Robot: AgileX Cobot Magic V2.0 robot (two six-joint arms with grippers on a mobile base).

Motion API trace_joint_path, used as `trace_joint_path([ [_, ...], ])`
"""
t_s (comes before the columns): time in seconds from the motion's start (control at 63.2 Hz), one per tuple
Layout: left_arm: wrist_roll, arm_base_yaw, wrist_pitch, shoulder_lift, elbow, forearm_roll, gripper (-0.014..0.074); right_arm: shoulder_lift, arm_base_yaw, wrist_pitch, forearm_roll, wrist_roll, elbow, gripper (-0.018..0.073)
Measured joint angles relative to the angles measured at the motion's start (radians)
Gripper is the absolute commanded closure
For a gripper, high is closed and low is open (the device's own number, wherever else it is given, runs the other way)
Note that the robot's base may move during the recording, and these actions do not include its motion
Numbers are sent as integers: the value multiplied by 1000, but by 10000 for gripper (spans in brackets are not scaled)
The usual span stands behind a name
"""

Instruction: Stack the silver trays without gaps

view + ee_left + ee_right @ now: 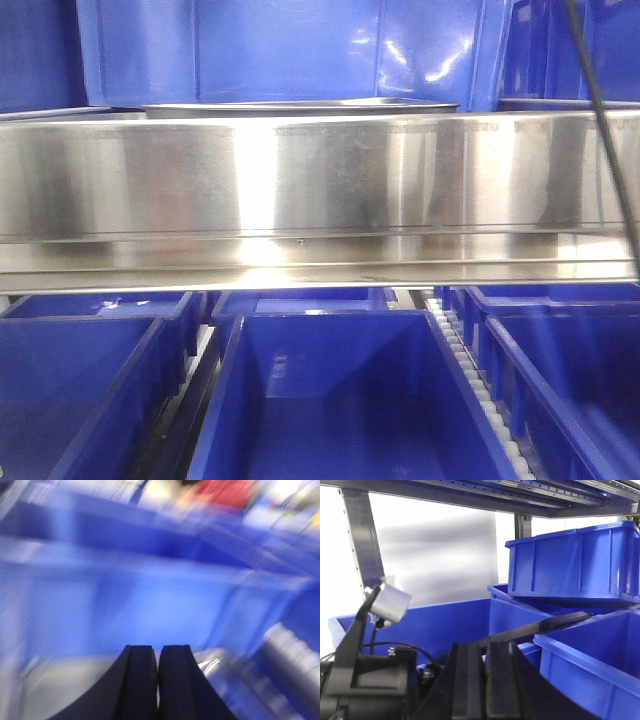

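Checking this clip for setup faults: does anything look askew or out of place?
One thing: in the right wrist view a blue bin sits tilted atop the bins below instead of nested flat. The silver tray lies level behind the shelf rail.

tray (300,107): thin shiny steel rim, mirror-ish
rail (320,190): brushed steel, streaky glare
bins (340,400): blue plastic, smooth and pretty glossy
left gripper (158,680): matt black, looks like plastic
right gripper (484,680): same matt black
shelf post (365,545): dull grey metal, row of holes
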Motion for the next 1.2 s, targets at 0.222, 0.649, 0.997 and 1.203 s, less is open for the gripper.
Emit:
trace_joint_path([
  [0.222, 0, 70, 42, -88, 46, 0, 589, 0, 0, 0, 0, 0, 0, 629],
  [0.649, 0, 165, -363, -583, 525, -34, 589, 0, 0, 0, 0, 0, 0, 629],
  [0.997, -2, 324, -422, -990, 876, 15, 589, 0, 0, 0, 0, 0, 0, 629],
  [1.203, -2, 390, -422, -1194, 1052, -5, 589, 0, 0, 0, 0, 0, 0, 629],
])
